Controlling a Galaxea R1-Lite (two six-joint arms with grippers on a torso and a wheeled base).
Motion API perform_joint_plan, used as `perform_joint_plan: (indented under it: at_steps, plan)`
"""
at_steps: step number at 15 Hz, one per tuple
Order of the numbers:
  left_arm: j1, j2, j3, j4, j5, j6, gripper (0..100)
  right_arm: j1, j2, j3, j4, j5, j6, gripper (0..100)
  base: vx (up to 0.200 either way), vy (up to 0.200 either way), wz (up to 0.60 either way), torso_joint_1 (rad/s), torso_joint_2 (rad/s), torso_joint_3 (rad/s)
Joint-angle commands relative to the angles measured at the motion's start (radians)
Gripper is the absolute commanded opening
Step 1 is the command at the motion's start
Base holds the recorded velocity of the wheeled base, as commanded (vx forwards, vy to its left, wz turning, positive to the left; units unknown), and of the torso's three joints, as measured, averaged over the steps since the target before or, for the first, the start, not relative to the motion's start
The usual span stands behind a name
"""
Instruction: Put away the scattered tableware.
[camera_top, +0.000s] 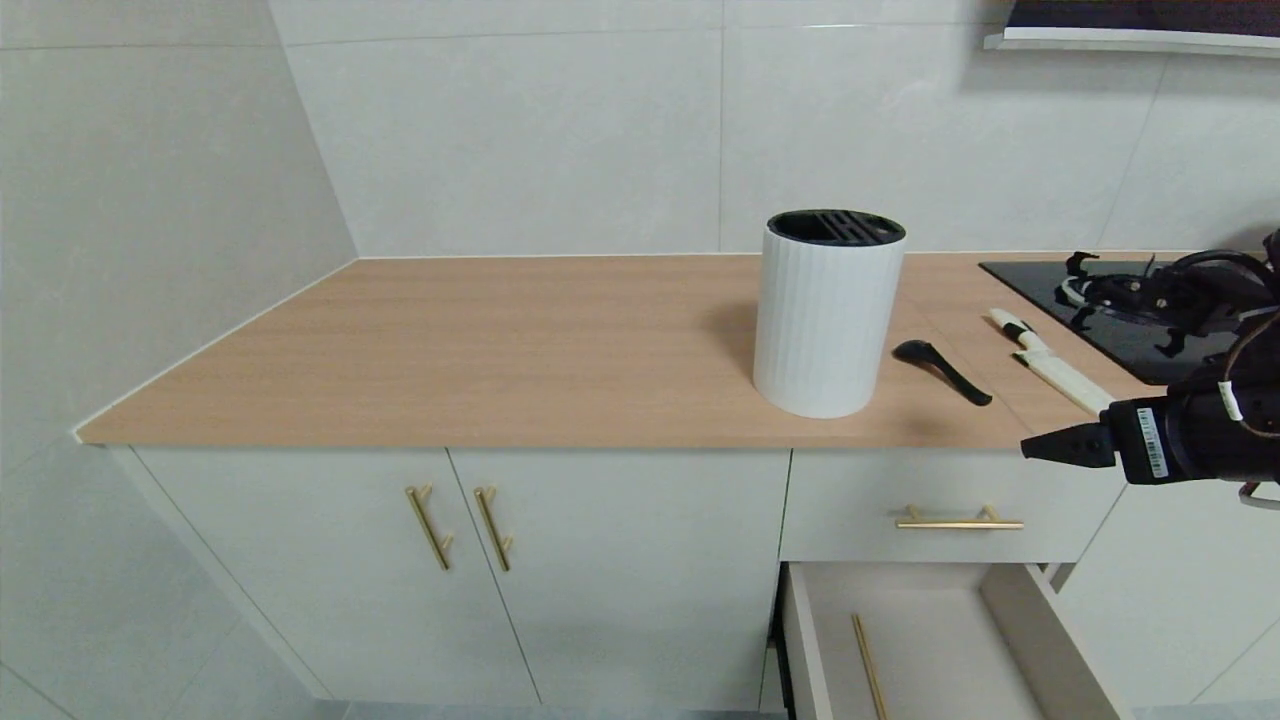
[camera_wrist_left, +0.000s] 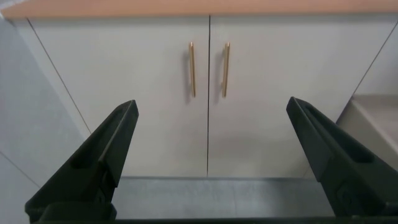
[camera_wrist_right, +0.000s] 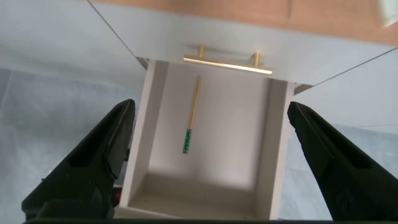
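Black spoon (camera_top: 940, 370) near ribbed white holder (camera_top: 828, 315), slim chopstick (camera_wrist_right: 191, 115) in drawer (camera_wrist_right: 230, 137), left gripper (camera_wrist_left: 211, 104) and right gripper (camera_wrist_right: 211, 107) spread

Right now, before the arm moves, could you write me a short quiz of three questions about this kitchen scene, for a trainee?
1. True or false: the black spoon lies inside the white holder.
2. What lies in the open drawer? A: a chopstick. B: a knife. C: a fork.
3. Fill in: the jaws of the right claw stand ___.

Key
1. False; it lies on the counter beside the holder.
2. A.
3. Open.
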Motion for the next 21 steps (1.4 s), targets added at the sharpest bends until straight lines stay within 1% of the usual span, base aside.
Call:
perform_joint_plan:
  at_steps: [1,5,6,7,9,11,13,14,15,17,19,21]
  plan:
    - [-0.001,0.000,0.000,0.000,0.000,0.000,100,0.000,0.004,0.000,0.000,0.000,0.000,100,0.000,0.000,0.00,0.193,-0.51,-0.315]
    - [0.001,0.000,0.000,0.000,0.000,0.000,100,-0.007,0.018,-0.005,-0.002,0.000,-0.011,100,0.000,0.000,0.00,0.205,-0.52,-0.305]
    - [0.001,0.000,0.000,0.000,0.000,0.000,100,-0.064,0.061,-0.029,-0.035,0.030,-0.100,100,0.000,0.000,0.00,0.139,-0.32,-0.193]
    - [0.001,0.000,0.000,0.000,0.000,0.000,100,-0.090,0.103,-0.051,-0.075,0.075,-0.129,100,0.000,0.000,0.00,0.076,-0.19,-0.115]
    - [-0.001,0.000,0.000,0.000,0.000,0.000,100,-0.121,0.222,-0.126,-0.157,0.095,-0.186,100,0.000,0.000,0.00,0.039,-0.08,-0.039]
    - [0.001,0.000,0.000,0.000,0.000,0.000,100,-0.126,0.333,-0.221,-0.173,0.115,-0.197,100,0.000,0.000,0.00,0.000,0.00,0.000]
    - [0.001,0.000,0.000,0.000,0.000,0.000,100,-0.144,0.458,-0.311,-0.172,0.219,-0.206,100,0.000,0.000,0.00,0.000,0.00,0.000]
    - [-0.001,0.000,0.000,0.000,0.000,0.000,100,-0.145,0.485,-0.316,-0.173,0.231,-0.207,100,0.000,0.000,0.00,0.000,0.00,0.000]
    - [0.001,0.000,0.000,0.000,0.000,0.000,100,-0.150,0.551,-0.348,-0.180,0.233,-0.221,100,0.000,0.000,0.00,0.000,0.00,0.000]
    - [0.001,0.000,0.000,0.000,0.000,0.000,100,-0.192,0.607,-0.397,-0.181,0.250,-0.221,100,0.000,0.000,0.00,0.000,0.00,0.000]
    - [-0.001,0.000,0.000,0.000,0.000,0.000,100,-0.222,0.635,-0.420,-0.183,0.305,-0.220,100,0.000,0.000,0.00,0.000,0.00,0.000]
    - [0.001,0.000,0.000,0.000,0.000,0.000,100,-0.224,0.678,-0.442,-0.187,0.319,-0.216,100,0.000,0.000,0.00,0.000,0.00,0.000]
